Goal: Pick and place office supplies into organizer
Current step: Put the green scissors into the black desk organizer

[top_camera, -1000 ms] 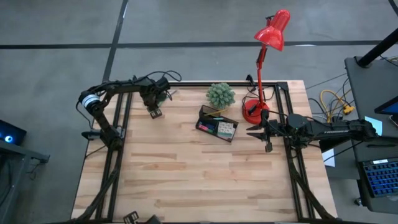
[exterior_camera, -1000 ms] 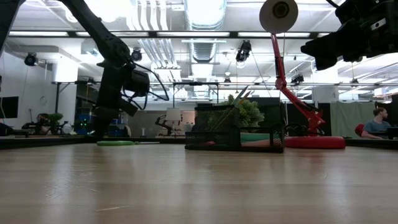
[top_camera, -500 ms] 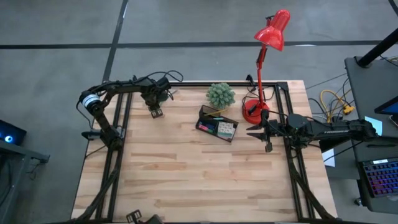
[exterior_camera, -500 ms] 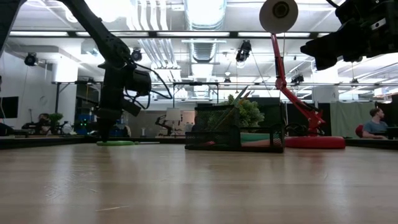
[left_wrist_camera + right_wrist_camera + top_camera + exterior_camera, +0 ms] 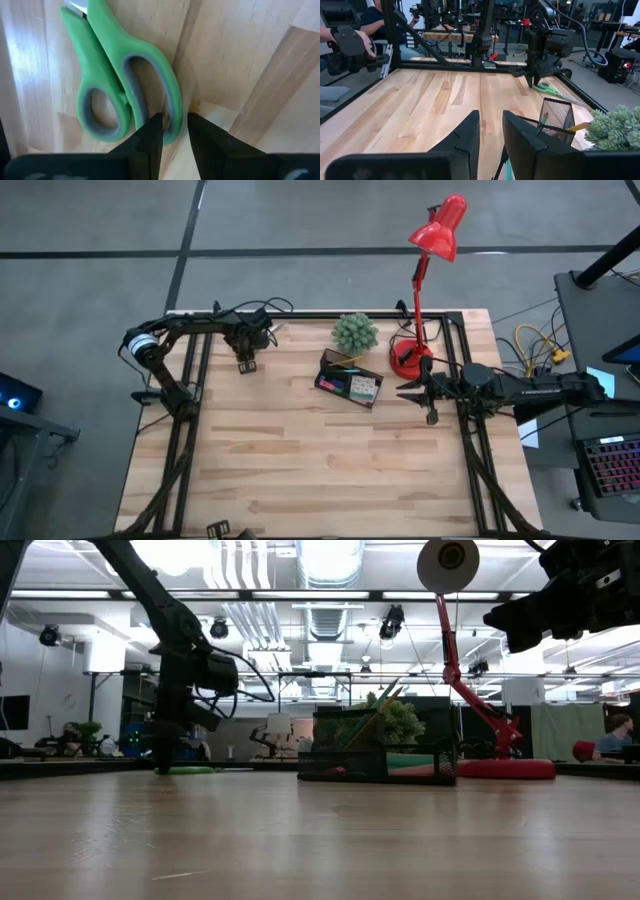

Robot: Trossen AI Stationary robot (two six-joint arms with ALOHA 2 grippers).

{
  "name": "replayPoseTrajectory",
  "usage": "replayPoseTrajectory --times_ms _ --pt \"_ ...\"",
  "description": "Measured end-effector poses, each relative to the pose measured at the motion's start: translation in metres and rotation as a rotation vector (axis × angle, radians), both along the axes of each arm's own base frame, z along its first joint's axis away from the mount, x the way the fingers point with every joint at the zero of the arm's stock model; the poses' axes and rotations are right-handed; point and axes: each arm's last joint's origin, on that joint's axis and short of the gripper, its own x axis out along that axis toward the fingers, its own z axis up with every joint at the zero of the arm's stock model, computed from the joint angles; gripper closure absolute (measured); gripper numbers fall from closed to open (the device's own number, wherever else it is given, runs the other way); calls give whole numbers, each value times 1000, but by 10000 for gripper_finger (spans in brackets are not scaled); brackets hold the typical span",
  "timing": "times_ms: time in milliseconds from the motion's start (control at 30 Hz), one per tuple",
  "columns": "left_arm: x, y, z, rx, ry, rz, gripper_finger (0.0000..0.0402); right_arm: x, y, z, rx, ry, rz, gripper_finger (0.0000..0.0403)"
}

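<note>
The green-handled scissors (image 5: pixel 125 85) lie flat on the wood near the table's far left corner (image 5: pixel 551 90), and show as a green sliver in the low view (image 5: pixel 192 769). My left gripper (image 5: pixel 246 363) (image 5: pixel 174 122) points straight down at their handle end, part open over one handle loop. The black organizer (image 5: pixel 350 383) (image 5: pixel 378 748) stands mid-table with a pencil and small coloured pieces in it. My right gripper (image 5: pixel 415 392) (image 5: pixel 491 120) waits near the right edge, raised, its fingers slightly apart and holding nothing. My left gripper has the outer rim of one handle loop (image 5: pixel 172 107) of the scissors between its two fingers, one finger (image 5: pixel 152 132) inside the loop and the other outside it. It comes from above, pointing down. The scissors lie flat on the table.
A spiky green plant (image 5: pixel 355 332) stands just behind the organizer. The red lamp's base (image 5: pixel 407 358) sits at the far right, its arm and head above. The near half of the table (image 5: pixel 320 470) is bare wood. People sit in the room beyond.
My left gripper has come down the last bit to the table at the scissors' handles and shifted slightly toward the table's left edge. The scissors stay where they lay.
</note>
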Motion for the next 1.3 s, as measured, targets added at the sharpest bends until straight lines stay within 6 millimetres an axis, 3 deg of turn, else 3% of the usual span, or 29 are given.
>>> replayPoseTrajectory --times_ms 300,533,733,1033,1300 --pt "-2 -2 -6 0 -1 -5 324 0 0 0 0 0 0 323" --pt "-2 -2 -7 -10 -2 -6 387 0 0 0 0 0 0 334" --pt "-1 -2 -5 -9 -3 -15 388 0 0 0 0 0 0 330" --pt "3 -3 12 -13 -25 -29 396 0 0 0 0 0 0 321" --pt "15 -17 40 47 -94 -97 398 0 0 0 0 0 0 333"
